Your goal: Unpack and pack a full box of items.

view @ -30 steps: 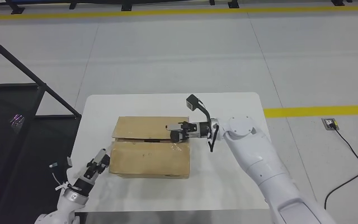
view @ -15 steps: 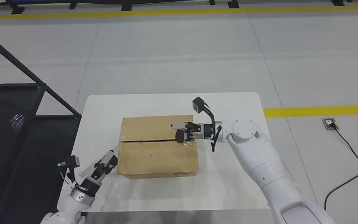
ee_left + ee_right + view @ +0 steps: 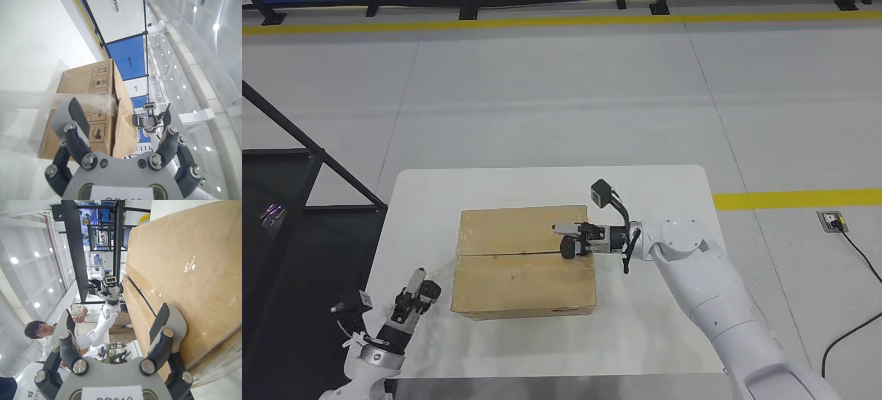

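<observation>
Table (image 3: 662, 185): closed cardboard box (image 3: 527, 262) blocks the middle. Passable bare strips run along the far and near edges. Right gripper (image 3: 567, 238) (fingers spread) obstructs the box top's right end. Left gripper (image 3: 414, 293) occupies the near-left corner, apart from the box.

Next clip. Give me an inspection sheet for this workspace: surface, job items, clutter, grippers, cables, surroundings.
Surface: white table, one box on it.
Job's things: cardboard box, flaps shut, seam across its top.
Clutter: clear tape strip sticking out from the box's end.
Grippers: left gripper open, near the box's corner, apart from it; right gripper open, over the box top by the seam.
Cables: lead from a floor socket.
Surroundings: yellow floor line.
</observation>
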Robot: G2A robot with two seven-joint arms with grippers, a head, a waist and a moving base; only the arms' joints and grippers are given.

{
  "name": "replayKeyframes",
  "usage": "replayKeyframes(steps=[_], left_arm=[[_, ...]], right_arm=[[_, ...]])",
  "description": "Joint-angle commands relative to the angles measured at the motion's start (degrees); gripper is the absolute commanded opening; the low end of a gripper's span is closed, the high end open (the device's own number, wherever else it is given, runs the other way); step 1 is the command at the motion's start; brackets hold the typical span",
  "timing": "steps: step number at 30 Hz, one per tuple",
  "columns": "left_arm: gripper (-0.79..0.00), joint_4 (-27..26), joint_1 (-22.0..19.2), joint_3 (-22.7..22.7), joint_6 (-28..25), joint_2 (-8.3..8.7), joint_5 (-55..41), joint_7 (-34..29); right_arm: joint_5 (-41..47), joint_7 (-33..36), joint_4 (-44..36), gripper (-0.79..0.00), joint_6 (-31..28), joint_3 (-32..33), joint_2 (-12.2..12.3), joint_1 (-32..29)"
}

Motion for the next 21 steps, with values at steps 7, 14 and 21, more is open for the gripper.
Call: replayKeyframes(steps=[7, 14, 21], left_arm=[[0.000, 0.96, 1.26, 0.47, 1.68, -0.14, -5.62, -5.37], [0.000, 7.34, -4.00, 2.65, 6.11, -0.80, -6.65, -1.53], [0.000, 13.57, -11.58, 5.07, 9.63, -1.64, -10.87, -0.45]], right_arm=[[-0.02, 0.12, 0.00, 0.000, 0.26, -0.50, -0.04, 0.86], [0.14, 0.39, 0.55, 0.000, 0.29, -1.14, -0.22, 1.80], [0.07, 0.47, 0.88, 0.000, -0.08, -1.46, -0.19, 1.98]])
